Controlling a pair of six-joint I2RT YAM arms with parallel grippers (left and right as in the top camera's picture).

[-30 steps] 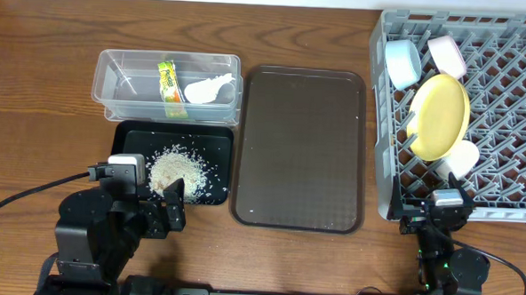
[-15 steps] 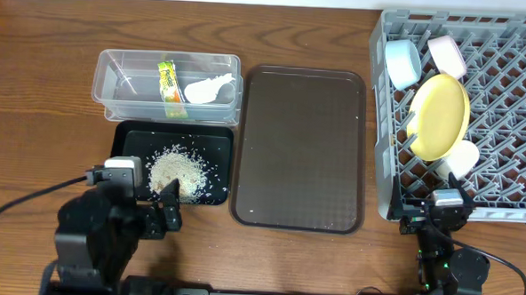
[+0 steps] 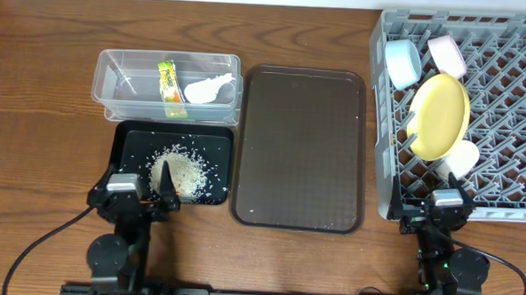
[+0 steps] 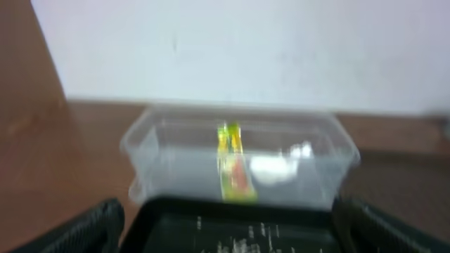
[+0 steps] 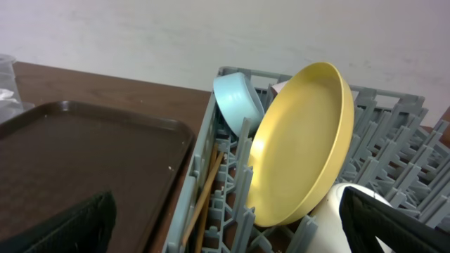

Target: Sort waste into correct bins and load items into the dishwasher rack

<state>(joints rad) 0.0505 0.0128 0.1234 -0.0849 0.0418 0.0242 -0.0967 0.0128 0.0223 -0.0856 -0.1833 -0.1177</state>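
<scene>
The clear tub [image 3: 114, 86] holds the green-and-yellow wrapper [image 3: 169, 87] and the white scoop [image 3: 207, 89]. The black tray [image 3: 132, 142] in front of it holds the rice pile [image 3: 178, 171]. My left gripper [image 3: 140, 191] is open and empty at that tray's near edge. In the left wrist view [image 4: 232, 242] the tub [image 4: 169, 151] and wrapper [image 4: 233, 165] are blurred. The grey rack [image 3: 514, 105] holds the blue bowl [image 3: 402, 63], white bowl [image 3: 447, 56], yellow plate [image 3: 440, 115] and white cup [image 3: 461, 159]. The chopsticks [image 5: 208, 191] lie in the rack's left edge. My right gripper [image 3: 445, 203] is open and empty at the rack's front left corner.
A large dark brown serving tray [image 3: 300, 149] lies between the bins and the rack, with nothing on it. Both arms sit low at the table's front edge. The rack's near wall [image 5: 232, 211] stands just ahead of the right gripper.
The left arm has pulled back and folded down toward the front edge, its gripper now at the black tray's near rim. The right arm has not moved.
</scene>
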